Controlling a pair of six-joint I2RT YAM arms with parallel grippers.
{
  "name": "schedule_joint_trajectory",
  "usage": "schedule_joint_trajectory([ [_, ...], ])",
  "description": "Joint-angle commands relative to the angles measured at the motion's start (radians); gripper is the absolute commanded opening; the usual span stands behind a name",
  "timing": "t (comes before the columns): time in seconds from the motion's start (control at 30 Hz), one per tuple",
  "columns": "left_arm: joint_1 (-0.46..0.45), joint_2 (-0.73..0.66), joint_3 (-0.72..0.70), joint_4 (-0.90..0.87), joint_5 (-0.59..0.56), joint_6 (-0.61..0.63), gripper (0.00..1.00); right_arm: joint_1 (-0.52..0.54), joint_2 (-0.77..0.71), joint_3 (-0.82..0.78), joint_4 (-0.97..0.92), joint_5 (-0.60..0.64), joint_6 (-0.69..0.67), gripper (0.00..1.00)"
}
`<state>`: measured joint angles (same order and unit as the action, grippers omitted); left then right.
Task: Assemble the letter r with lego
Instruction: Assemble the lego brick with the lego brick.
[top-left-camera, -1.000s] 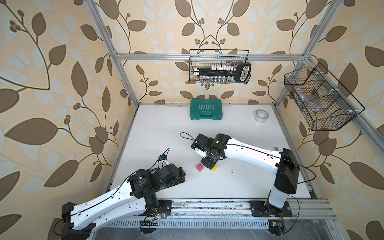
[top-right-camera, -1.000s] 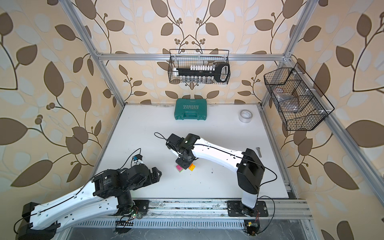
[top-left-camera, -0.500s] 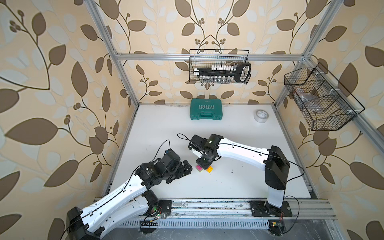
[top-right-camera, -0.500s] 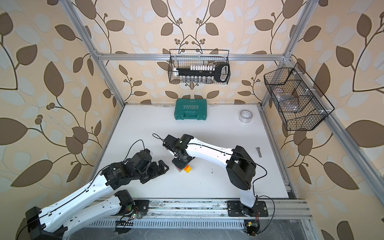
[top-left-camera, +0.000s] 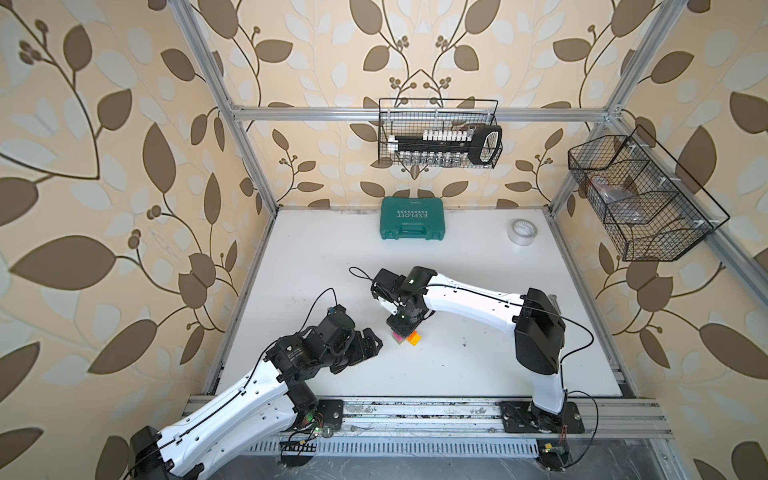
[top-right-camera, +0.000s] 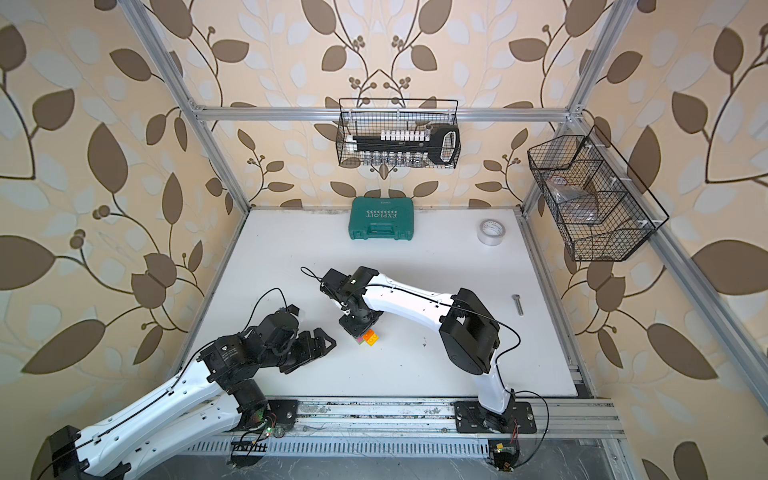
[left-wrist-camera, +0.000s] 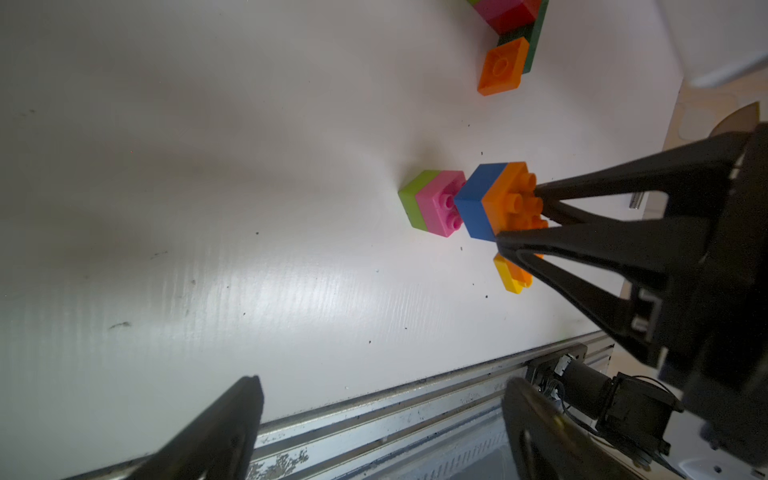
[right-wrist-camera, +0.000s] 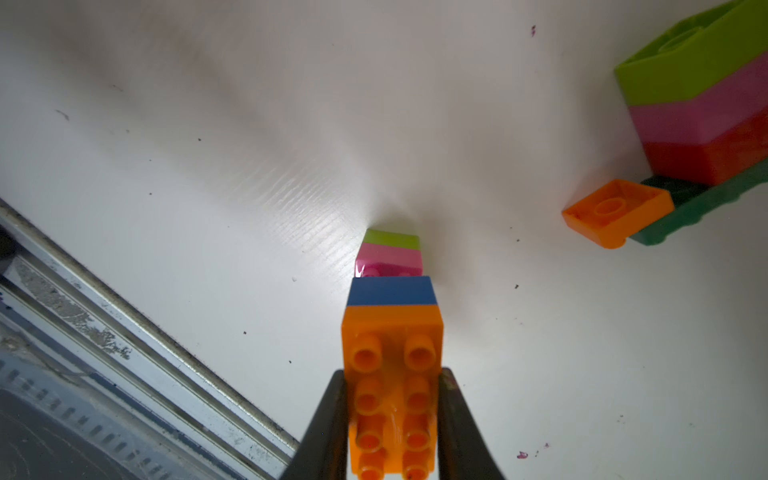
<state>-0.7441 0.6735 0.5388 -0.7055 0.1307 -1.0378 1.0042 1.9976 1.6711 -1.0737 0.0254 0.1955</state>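
The white table (top-left-camera: 457, 257) carried the work just 6 o'clock of centre, where both arms could reach it. The right arm (top-left-camera: 469, 301), rooted at 5 o'clock, stretched toward 9 o'clock with its wrist bent straight down. The left arm (top-left-camera: 241, 399), rooted at 7 o'clock, lay low and pointed toward 3 o'clock at the bricks. A teal case (top-left-camera: 411, 218) at 12 o'clock and a tape roll (top-left-camera: 522, 232) at 1 o'clock sat well clear.

The biggest piece of the lego was an assembly (right-wrist-camera: 706, 124) of lime, pink and red on a dark green bar. It lay on its side nearby and did not show in the top views. The right gripper (right-wrist-camera: 392, 374) was clamped narrow on a long orange brick (left-wrist-camera: 513, 195) backed by a blue brick (left-wrist-camera: 473, 208). It held them studs-up over a pink-on-lime pair (left-wrist-camera: 432, 203), apparently to press them on; contact could not be told. The left gripper (left-wrist-camera: 382, 384) stood wide and empty, likely ready to steady that pair.
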Motion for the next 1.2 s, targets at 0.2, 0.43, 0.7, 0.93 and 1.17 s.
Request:
schedule_joint_trajectory([
  [0.2,0.015,-0.008,-0.014,0.021,0.015,-0.008,0.92,0.017,0.038,0.029,-0.035,0.012,0.021,0.00],
  [0.43,0.017,0.001,-0.015,0.023,0.015,-0.005,0.93,0.018,0.043,0.035,-0.043,0.022,0.028,0.00],
  [0.7,0.017,0.007,-0.013,0.021,0.014,-0.001,0.93,0.017,0.052,0.047,-0.042,0.031,0.036,0.00],
  [0.93,0.018,0.011,-0.015,0.021,0.013,0.001,0.93,0.017,0.059,0.048,-0.040,0.027,0.047,0.00],
  [1.17,0.018,0.008,-0.021,0.021,0.015,-0.001,0.93,0.017,0.062,0.033,-0.030,0.018,0.063,0.00],
])
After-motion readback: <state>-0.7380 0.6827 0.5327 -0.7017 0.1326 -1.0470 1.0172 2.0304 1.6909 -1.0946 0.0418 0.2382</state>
